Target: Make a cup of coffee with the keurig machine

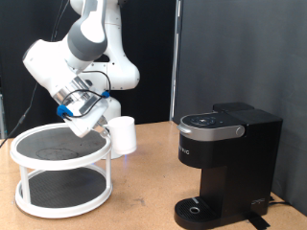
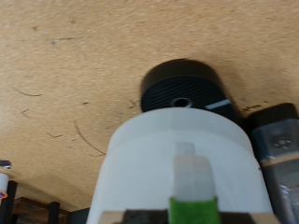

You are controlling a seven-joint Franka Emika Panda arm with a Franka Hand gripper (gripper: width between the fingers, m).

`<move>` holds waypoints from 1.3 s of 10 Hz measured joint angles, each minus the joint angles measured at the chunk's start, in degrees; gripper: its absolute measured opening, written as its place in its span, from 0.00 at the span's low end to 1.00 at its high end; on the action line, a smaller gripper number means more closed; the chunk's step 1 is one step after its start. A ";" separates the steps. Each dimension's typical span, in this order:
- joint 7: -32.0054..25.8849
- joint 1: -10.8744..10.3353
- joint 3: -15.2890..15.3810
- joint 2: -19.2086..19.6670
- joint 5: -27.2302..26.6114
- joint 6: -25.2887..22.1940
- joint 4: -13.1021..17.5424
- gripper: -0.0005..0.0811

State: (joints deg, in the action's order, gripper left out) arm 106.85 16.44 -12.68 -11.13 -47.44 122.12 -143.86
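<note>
The tool [image 1: 100, 123] held the cup [image 1: 122, 135], smooth white ceramic, clamped between its fingers in the air above the wooden bench [image 1: 144, 182]. The cup hung well apart from the keurig machine [image 1: 225, 163], a boxy black unit whose round ribbed drip base [image 2: 183, 89] stood bare, so placing and brewing remained.

You can make out one bit of lettering only: small pale characters running horizontally on the keurig machine [image 1: 185, 151] in the exterior view, which may be the brand name, though it is too small for you to read for sure. The buttons on its top carry marks too tiny to read. You'll find no legible text in the wrist view.
</note>
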 joint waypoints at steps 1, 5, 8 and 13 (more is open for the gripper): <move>-3.67 -0.87 0.80 1.34 -2.41 2.60 1.15 0.02; -2.14 -1.26 1.37 3.02 -0.60 1.69 1.73 0.02; 6.35 -1.99 4.47 7.81 4.20 7.37 1.73 0.02; 6.70 -3.52 8.91 16.79 0.89 15.21 3.86 0.02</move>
State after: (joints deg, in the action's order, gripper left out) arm 113.55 12.92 -3.77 5.67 -46.56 137.33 -140.00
